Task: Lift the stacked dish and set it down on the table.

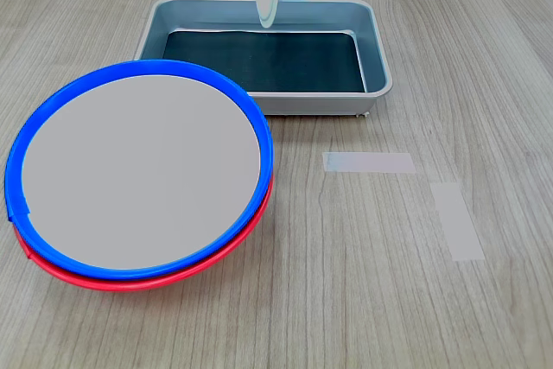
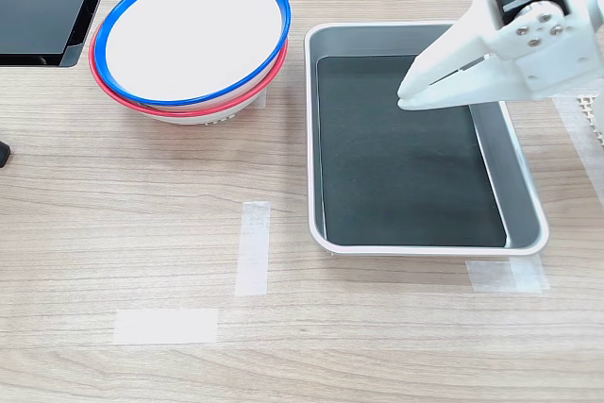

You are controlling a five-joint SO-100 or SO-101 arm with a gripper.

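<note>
The stacked dish [image 1: 138, 170] [image 2: 193, 35], blue-rimmed with a flat pale grey inside, rests on top of a same-sized red-rimmed dish [image 1: 104, 278] [image 2: 160, 106]. Both sit on the wood-grain table [image 1: 346, 300] [image 2: 113, 224], at the first exterior view's left and the second exterior view's upper left. My white gripper [image 1: 267, 19] [image 2: 408, 96] hangs over the grey metal tray, well apart from the dishes. Its fingers are together with nothing between them.
The grey metal tray [image 1: 380, 66] [image 2: 524, 233] with a dark bottom lies beside the dishes. Pale tape strips [image 1: 369, 162] [image 2: 253, 247] mark the tabletop. A black object [image 2: 42, 7] sits at the second exterior view's upper left corner.
</note>
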